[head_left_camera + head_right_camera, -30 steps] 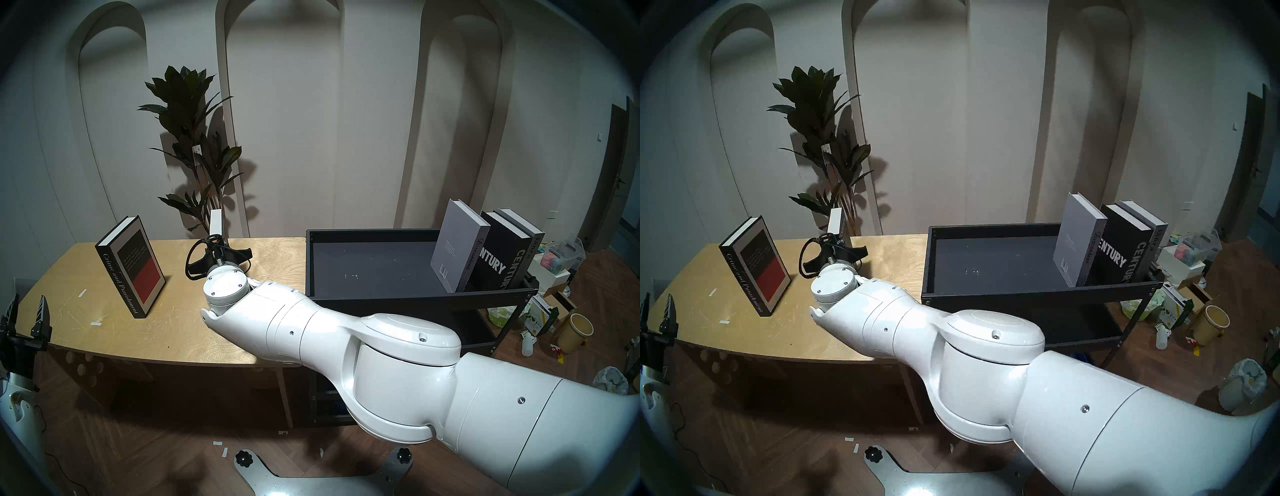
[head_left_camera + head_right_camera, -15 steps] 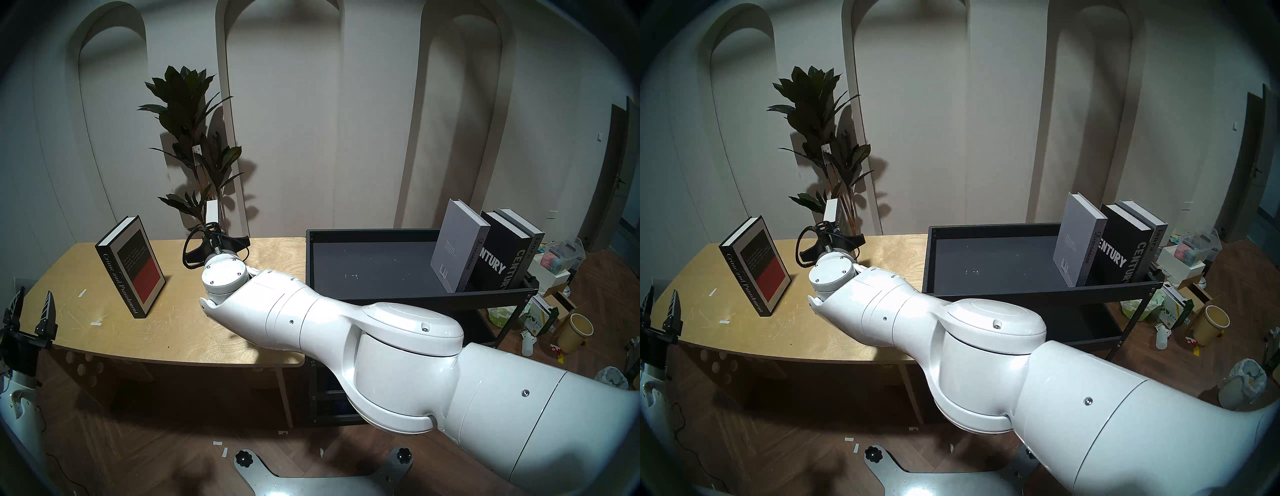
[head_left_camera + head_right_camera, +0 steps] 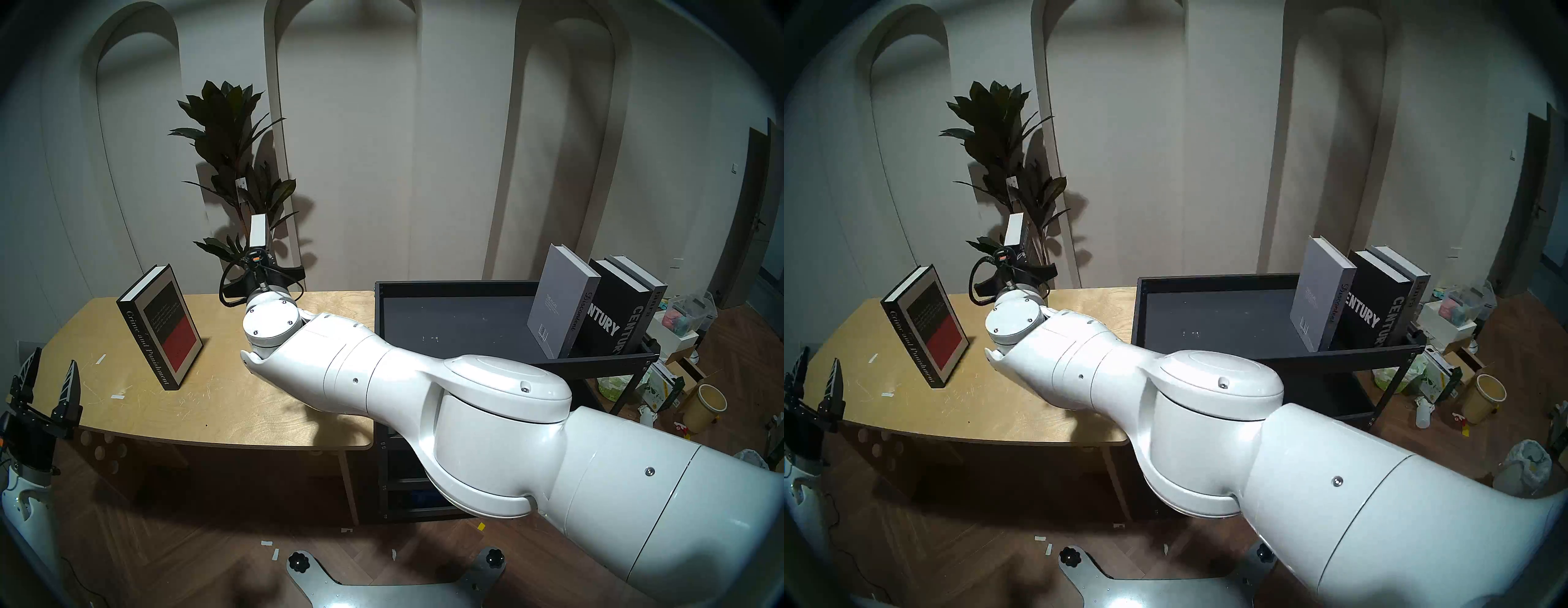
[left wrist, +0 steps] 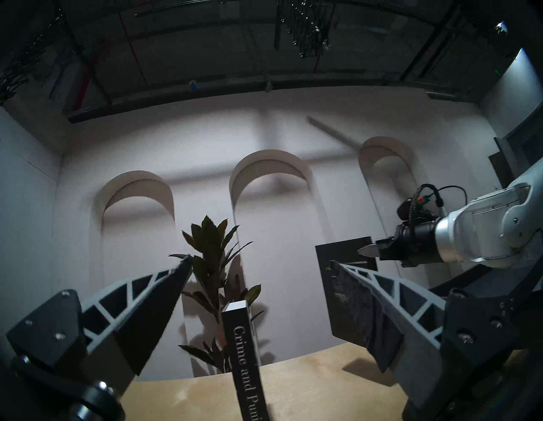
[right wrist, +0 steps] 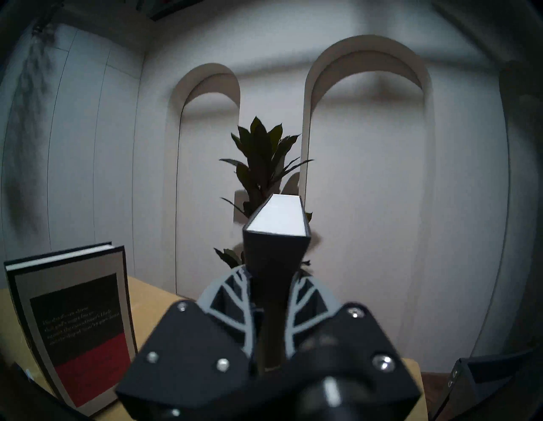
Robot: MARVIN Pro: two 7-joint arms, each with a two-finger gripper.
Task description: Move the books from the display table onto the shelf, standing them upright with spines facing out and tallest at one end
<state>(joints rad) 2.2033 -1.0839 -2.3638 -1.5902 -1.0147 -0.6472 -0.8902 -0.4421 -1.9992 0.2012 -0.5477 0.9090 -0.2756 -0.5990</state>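
Observation:
My right gripper (image 3: 259, 266) is shut on a black book (image 3: 257, 229) with white page edges, held upright in the air above the back of the display table (image 3: 237, 407). In the right wrist view both fingers (image 5: 235, 291) clamp the black book (image 5: 276, 220) near its top. The Crime and Punishment book (image 3: 163, 327) stands upright on the table's left part. Three books, grey Discontent (image 3: 560, 297), Century (image 3: 611, 314) and ianra (image 3: 651, 297), stand leaning at the right end of the shelf (image 3: 458, 285). My left gripper (image 3: 49, 378) is open and empty at the table's left edge, facing Crime and Punishment (image 4: 246, 361).
A tall potted plant (image 3: 237, 140) stands behind the table. Boxes, bags and a yellow bucket (image 3: 706, 407) litter the floor right of the cart. My right arm (image 3: 466, 407) spans the table's right end and the cart's front rim.
My right gripper has lifted the black book up off the table and slightly left. The left gripper has risen and moved right, closer to the table edge.

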